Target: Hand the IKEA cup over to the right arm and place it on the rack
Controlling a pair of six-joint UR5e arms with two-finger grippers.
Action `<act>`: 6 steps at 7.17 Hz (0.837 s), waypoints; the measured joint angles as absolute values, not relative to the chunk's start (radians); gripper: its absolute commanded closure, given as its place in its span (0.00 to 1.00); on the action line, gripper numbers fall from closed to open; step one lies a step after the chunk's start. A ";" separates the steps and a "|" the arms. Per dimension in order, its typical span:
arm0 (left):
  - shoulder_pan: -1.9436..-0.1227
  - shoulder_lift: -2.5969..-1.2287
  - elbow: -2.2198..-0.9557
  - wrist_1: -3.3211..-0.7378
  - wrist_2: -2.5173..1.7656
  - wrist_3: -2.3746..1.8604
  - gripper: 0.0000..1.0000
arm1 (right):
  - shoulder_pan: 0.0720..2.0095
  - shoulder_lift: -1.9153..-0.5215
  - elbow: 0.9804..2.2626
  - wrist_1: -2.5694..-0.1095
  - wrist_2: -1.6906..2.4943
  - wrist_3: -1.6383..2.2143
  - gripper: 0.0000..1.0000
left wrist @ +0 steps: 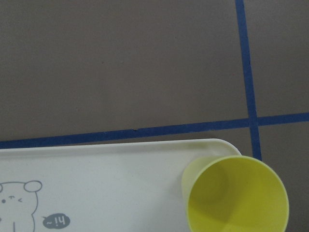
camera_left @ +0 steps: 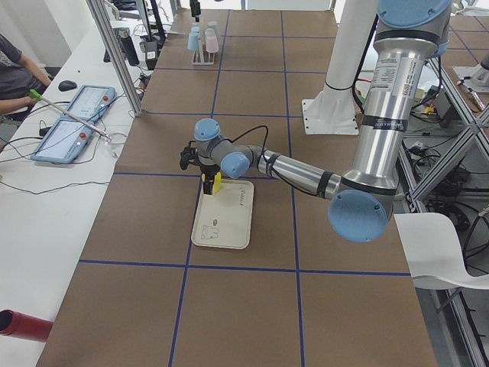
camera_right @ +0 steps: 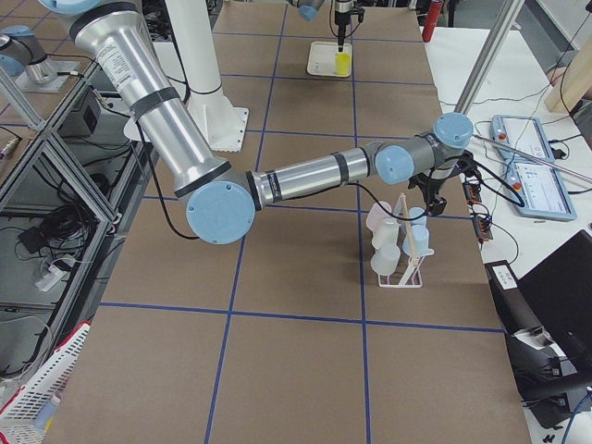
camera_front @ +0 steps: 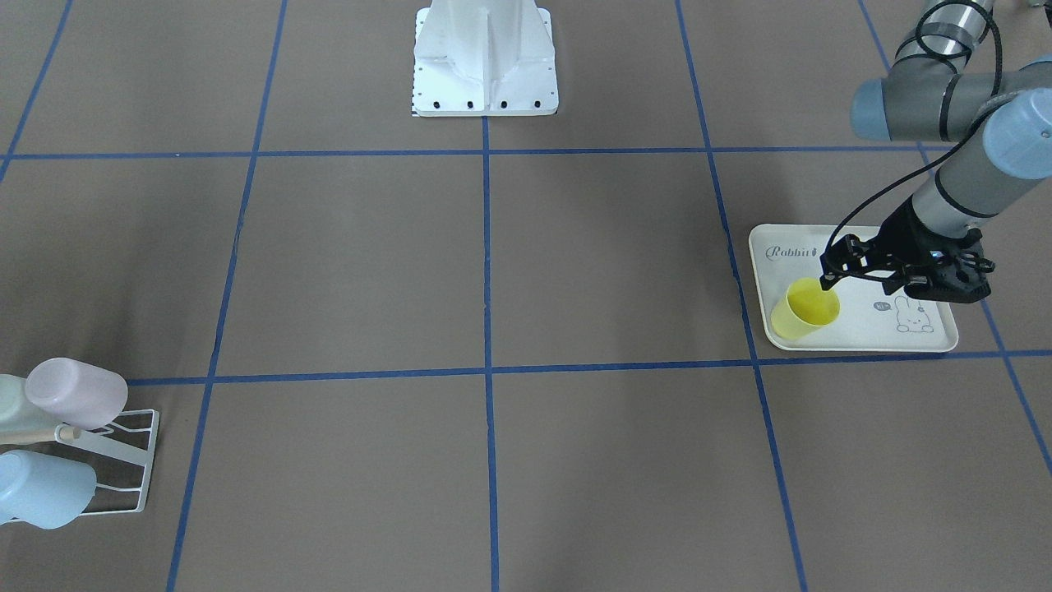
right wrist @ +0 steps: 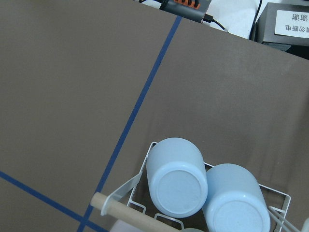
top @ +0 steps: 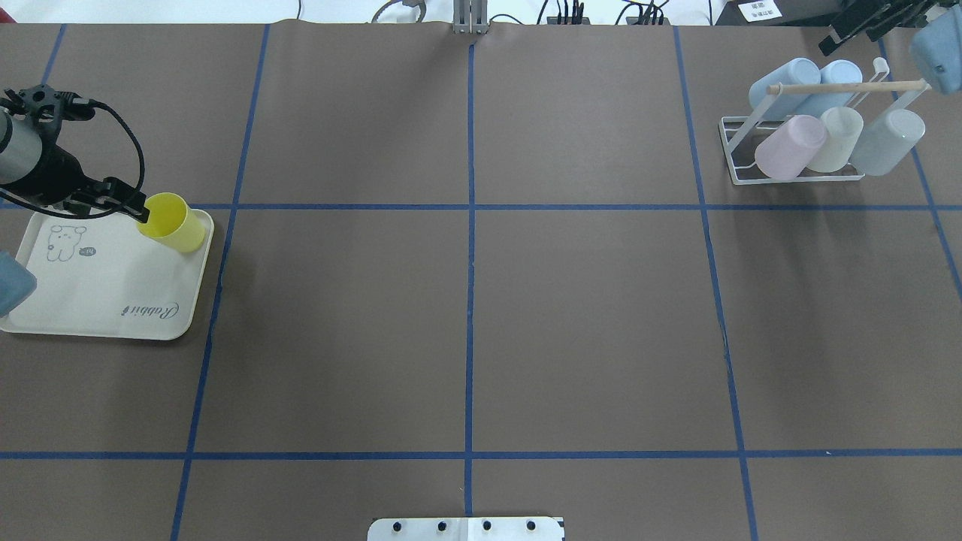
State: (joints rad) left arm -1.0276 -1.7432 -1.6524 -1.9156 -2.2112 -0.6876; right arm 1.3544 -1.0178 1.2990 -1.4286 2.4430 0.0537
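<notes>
The yellow IKEA cup stands upright on the far corner of the cream rabbit-print tray. It also shows in the front view and the left wrist view. My left gripper points down at the cup's rim, also in the front view; its fingers look spread and hold nothing. The white wire rack with its wooden rod stands far right and carries several pastel cups. My right arm reaches over the rack. The right gripper hovers beside the rod; its fingers do not show clearly.
The rack's cups are pink, white and pale blue; two blue ones show in the right wrist view. The robot's white base stands at the middle of the table's near edge. Blue tape lines cross the brown mat.
</notes>
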 measured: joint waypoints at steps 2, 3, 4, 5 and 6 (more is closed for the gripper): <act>-1.019 -1.766 -1.618 -1.918 -2.210 -0.690 0.06 | 1.354 -1.023 1.307 -1.430 2.447 0.054 0.02; -1.007 -1.770 -1.609 -1.918 -2.209 -0.691 0.21 | 1.354 -1.027 1.310 -1.429 2.448 0.054 0.02; -0.998 -1.772 -1.601 -1.919 -2.209 -0.692 0.37 | 1.354 -1.029 1.311 -1.429 2.449 0.055 0.02; -0.994 -1.773 -1.596 -1.919 -2.209 -0.693 0.51 | 1.353 -1.030 1.311 -1.428 2.449 0.055 0.02; -0.989 -1.773 -1.592 -1.919 -2.209 -0.695 0.66 | 1.353 -1.030 1.311 -1.429 2.449 0.055 0.02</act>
